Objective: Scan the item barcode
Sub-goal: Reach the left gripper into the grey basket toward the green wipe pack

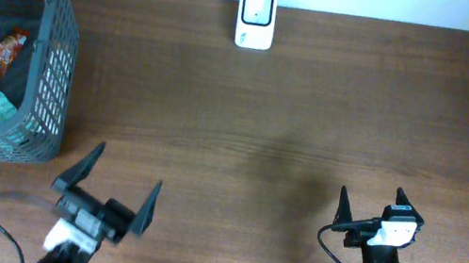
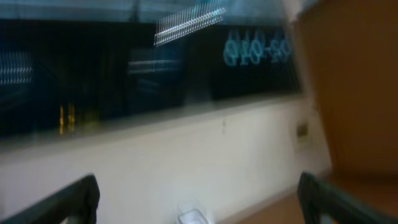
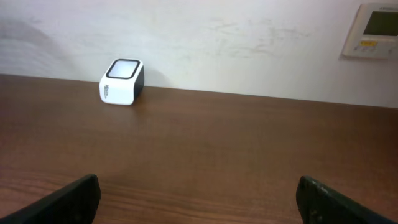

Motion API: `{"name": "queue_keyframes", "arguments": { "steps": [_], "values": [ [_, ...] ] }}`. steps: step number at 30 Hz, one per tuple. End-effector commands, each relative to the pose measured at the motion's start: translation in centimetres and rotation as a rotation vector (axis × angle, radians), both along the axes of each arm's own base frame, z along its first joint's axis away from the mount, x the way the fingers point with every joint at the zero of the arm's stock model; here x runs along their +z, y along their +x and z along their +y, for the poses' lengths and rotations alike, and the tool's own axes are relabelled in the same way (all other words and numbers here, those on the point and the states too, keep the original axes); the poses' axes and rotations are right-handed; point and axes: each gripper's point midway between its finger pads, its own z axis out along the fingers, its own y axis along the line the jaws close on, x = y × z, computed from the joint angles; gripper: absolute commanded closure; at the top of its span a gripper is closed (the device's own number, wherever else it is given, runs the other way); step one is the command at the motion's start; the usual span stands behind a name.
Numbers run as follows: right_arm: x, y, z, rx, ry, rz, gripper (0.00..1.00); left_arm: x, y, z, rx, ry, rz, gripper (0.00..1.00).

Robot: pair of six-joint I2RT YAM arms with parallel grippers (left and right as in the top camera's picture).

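Black end effectors, two, at the near edge of the bench (image 1: 313, 116). Left end effector (image 1: 128, 167): jaws wide apart, nothing between them, angled away from the basket. Right end effector (image 1: 372, 193): jaws wide apart, likewise empty, facing straight up the bench.

Basket (image 1: 48, 91): grey mesh, tall sides, far-left corner. Its near side sits just beyond my left end effector and to its left. Contents, as far as I can tell: one bar (image 1: 0, 61) in a red-orange wrapper toward the inner right side, and one teal packet (image 1: 1, 110) beside it, just nearer to me. Either could be the item; no barcode shows from above.

Handling, my estimate: both light, film-wrapped, crinkly and slippery, and easy to crush. Take the bar across its narrow width near mid-length with a light squeeze. Entry is from above only, since the mesh sides bar a side approach. The bar lies ahead and left of the left end effector, near it, and well apart from the right end effector.

Scanner (image 3: 122, 81): white block with a dark-edged window on top, at the far edge against the wall. It stands roughly between the two arms, well apart from both and from the basket. The left wrist view is too blurred to add detail.
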Motion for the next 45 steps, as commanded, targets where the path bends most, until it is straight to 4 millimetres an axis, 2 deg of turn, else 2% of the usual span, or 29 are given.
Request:
{"name": "queue_keyframes", "arguments": {
  "steps": [1,3,6,8,10,11,12,14,15,16,17,18,19,20,22,25,26,27,28,29,33,35,37,38,40,45],
  "values": [
    [-0.3,0.0,0.1,0.003,0.001,0.005,0.01,4.9,-3.7,0.6,0.028,-0.033,-0.239,0.01],
    [-0.3,0.0,0.1,0.003,0.001,0.005,0.01,8.4,-4.7,2.9,0.129,-0.132,-0.299,0.01],
    [-0.3,0.0,0.1,0.003,0.001,0.005,0.01,14.8,-6.0,5.0,0.309,-0.14,-0.406,0.01],
    [-0.3,0.0,0.1,0.003,0.001,0.005,0.01,19.1,-5.2,5.8,0.402,-0.108,-0.434,0.01],
    [-0.3,0.0,0.1,0.003,0.001,0.005,0.01,22.5,-3.1,5.8,0.451,-0.06,-0.44,0.01],
    [-0.3,0.0,0.1,0.003,0.001,0.005,0.01,25.4,-0.7,6.3,0.495,-0.052,-0.431,0.01],
    [-0.3,0.0,0.1,0.003,0.001,0.005,0.01,27.1,1.0,7.3,0.54,-0.085,-0.418,0.01],
    [-0.3,0.0,0.1,0.003,0.001,0.005,0.01,30.8,5.6,9.6,0.642,-0.13,-0.361,0.01],
    [-0.3,0.0,0.1,0.003,0.001,0.005,0.01,31.9,8.5,10.7,0.682,-0.102,-0.284,0.01],
    [-0.3,0.0,0.1,0.003,0.001,0.005,0.01,32.4,13.3,13.1,0.735,-0.071,-0.095,0.01],
    [-0.3,0.0,0.1,0.003,0.001,0.005,0.01,31.4,17.7,15.7,0.756,-0.051,0.123,0.01],
    [-0.3,0.0,0.1,0.003,0.001,0.005,0.01,30.2,20.1,17.5,0.761,-0.016,0.264,0.01],
    [-0.3,0.0,0.1,0.003,0.001,0.005,0.01,28.1,23.0,20.5,0.763,0.014,0.439,0.01],
    [-0.3,0.0,0.1,0.003,0.001,0.005,0.01,25.8,24.9,22.5,0.726,0.027,0.566,0.01],
    [-0.3,0.0,0.1,0.003,0.001,0.005,0.01,21.1,26.5,25.3,0.675,0.012,0.754,0.01],
    [-0.3,0.0,0.1,0.003,0.001,0.005,0.01,15.5,26.4,30.1,0.725,-0.075,0.94,0.01],
    [-0.3,0.0,0.1,0.003,0.001,0.005,0.01,13.1,25.9,32.2,0.76,-0.126,1.022,0.01],
    [-0.3,0.0,0.1,0.003,0.001,0.005,0.01,11.5,25.6,33.2,0.768,-0.158,1.075,0.01],
    [-0.3,0.0,0.1,0.003,0.001,0.005,0.01,9.1,25.2,34.0,0.766,-0.184,1.154,0.01],
    [-0.3,0.0,0.1,0.003,0.001,0.005,0.01,7.6,24.9,34.0,0.753,-0.2,1.212,0.01],
    [-0.3,0.0,0.1,0.003,0.001,0.004,0.01,3.5,25.0,35.2,0.779,-0.284,1.338,0.01],
    [-0.3,0.0,0.1,0.003,0.001,0.004,0.01,0.7,22.7,38.4,1.071,-0.38,1.445,0.01],
    [-0.3,0.0,0.1,0.003,0.001,0.005,0.01,-1.1,19.8,40.2,1.36,-0.473,1.503,0.01],
    [-0.3,0.0,0.1,0.003,0.001,0.005,0.01,-1.9,19.9,39.8,1.367,-0.494,1.529,0.01],
    [-0.3,0.0,0.1,0.003,0.001,0.005,0.01,-4.5,21.6,37.4,1.192,-0.54,1.629,0.01],
    [-0.3,0.0,0.1,0.003,0.001,0.005,0.01,-10.4,20.7,36.6,1.174,-0.515,1.855,0.01]
  ]
}}
